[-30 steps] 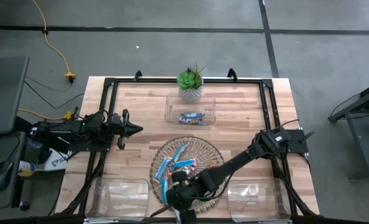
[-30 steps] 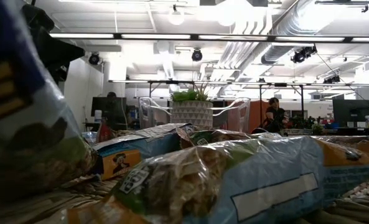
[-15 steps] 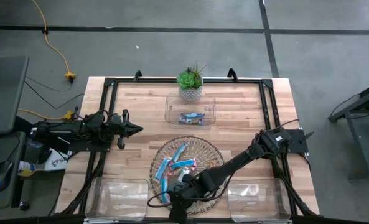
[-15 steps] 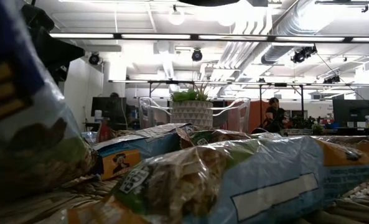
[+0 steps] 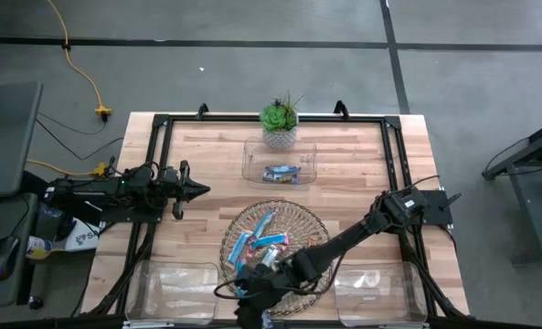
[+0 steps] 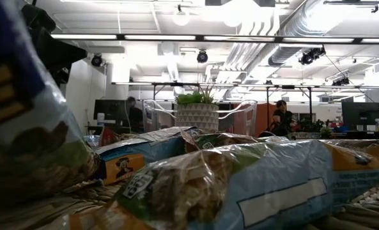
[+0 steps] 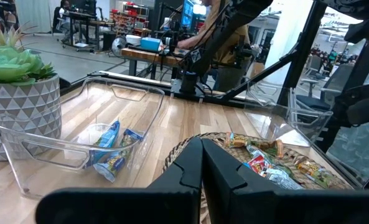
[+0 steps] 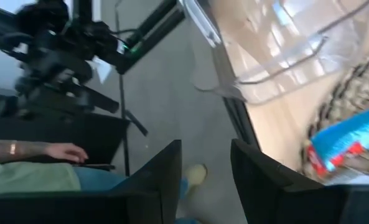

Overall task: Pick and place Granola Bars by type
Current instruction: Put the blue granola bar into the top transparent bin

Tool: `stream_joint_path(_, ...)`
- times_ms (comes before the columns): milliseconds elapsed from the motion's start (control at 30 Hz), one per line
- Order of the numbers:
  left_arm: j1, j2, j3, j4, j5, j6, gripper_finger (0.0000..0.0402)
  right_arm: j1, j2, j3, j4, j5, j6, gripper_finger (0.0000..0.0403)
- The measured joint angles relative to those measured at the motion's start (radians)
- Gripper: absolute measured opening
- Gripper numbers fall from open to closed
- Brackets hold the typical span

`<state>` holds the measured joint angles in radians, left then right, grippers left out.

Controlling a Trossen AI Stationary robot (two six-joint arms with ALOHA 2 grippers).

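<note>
Over on the left, your left claw (image 5: pixel 197 189) hangs above the table's (image 5: pixel 362 155) left side, fingers pressed together with nothing between them, well apart from any bars. That arm is just waiting.

Along the near edge you've got the left bin (image 5: pixel 175 283), clear plastic.

Now your right arm reaches in from the right, across the tray's near side. The right claw (image 8: pixel 206 148) sits at the table's near edge, between the left bin and the tray (image 5: pixel 314 228). Its fingers (image 8: pixel 165 180) stand apart, and you can see floor through the gap, so it's released and carrying nothing. Past that edge a person's hand (image 8: pixel 69 152) shows, off the table.

In the middle, the bars (image 5: pixel 261 242) lie heaped in the round wicker tray, blue wrappers mostly, with a blue one (image 8: pixel 349 134) just beside your right claw. From the low camera they fill the foreground.

Farther back, the far bin (image 5: pixel 252 160) holds a few more bars (image 5: pixel 280 172), with the plant (image 5: pixel 280 119) just behind it.

At near right sits the right bin (image 5: pixel 376 283).
</note>
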<state>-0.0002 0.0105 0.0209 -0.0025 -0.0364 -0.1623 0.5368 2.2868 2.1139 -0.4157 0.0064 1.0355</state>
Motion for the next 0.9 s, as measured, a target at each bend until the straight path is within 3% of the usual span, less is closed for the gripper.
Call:
stream_joint_path(167,0.0,0.0,0.0,0.0,0.0,0.0,0.0001,0.014,-0.001,0.0,0.087,0.046,-0.002,0.0124)
stream_joint_path(400,0.0,0.0,0.0,0.0,0.0,0.0,0.0001,0.02,-0.001,0.0,0.066,0.071,0.023,0.0124)
stream_joint_path(733,0.0,0.0,0.0,0.0,0.0,0.0,0.0001,0.036,0.009,-0.003,-0.251,0.054,0.156,0.0125)
stream_joint_path(900,0.0,0.0,0.0,0.0,0.0,0.0,0.0001,0.034,0.024,-0.003,-0.302,0.056,0.188,0.0154)
